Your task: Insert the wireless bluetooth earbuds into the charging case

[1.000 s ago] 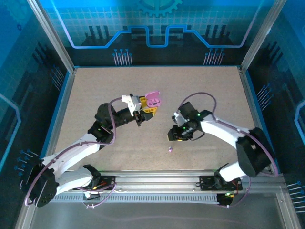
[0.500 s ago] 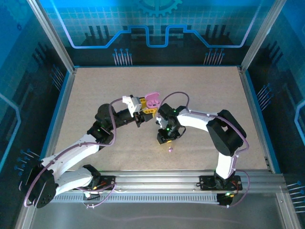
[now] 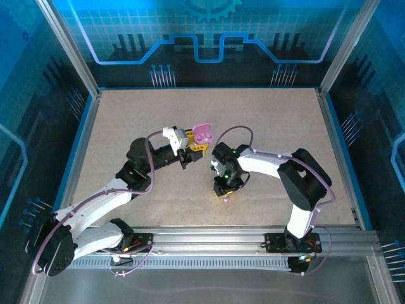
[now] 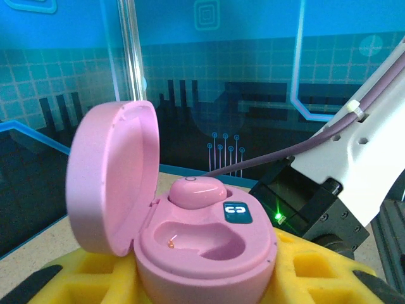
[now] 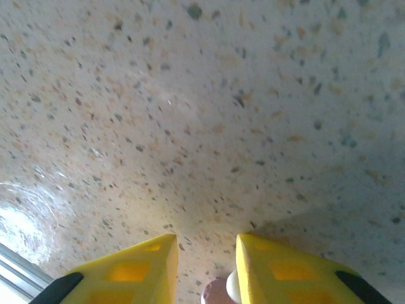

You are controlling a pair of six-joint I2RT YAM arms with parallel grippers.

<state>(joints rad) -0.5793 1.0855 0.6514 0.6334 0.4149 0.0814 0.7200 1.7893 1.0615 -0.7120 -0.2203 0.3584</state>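
Note:
My left gripper (image 3: 190, 147) is shut on the pink charging case (image 3: 202, 133) and holds it above the table, lid up. In the left wrist view the case (image 4: 209, 253) sits between yellow fingers (image 4: 316, 269). One pink earbud (image 4: 196, 192) lies in the far socket, and the near socket (image 4: 196, 237) is bare. My right gripper (image 3: 225, 191) points down at the table over a small purple earbud (image 3: 226, 198). In the right wrist view that earbud (image 5: 218, 293) lies between the yellow fingertips (image 5: 152, 263), close to the right one. The right gripper (image 5: 205, 240) is open, its jaws narrowly apart.
The speckled tabletop (image 3: 266, 126) is ringed by a blue rim and metal frame posts (image 3: 69, 50). The right arm's white link (image 4: 361, 158) and purple cable pass close behind the held case. A rail (image 3: 209, 237) carries both arm bases at the near edge.
The right arm swung left toward the case, then dropped onto the loose earbud, its jaws narrowing. The left arm and the case stayed where they were.

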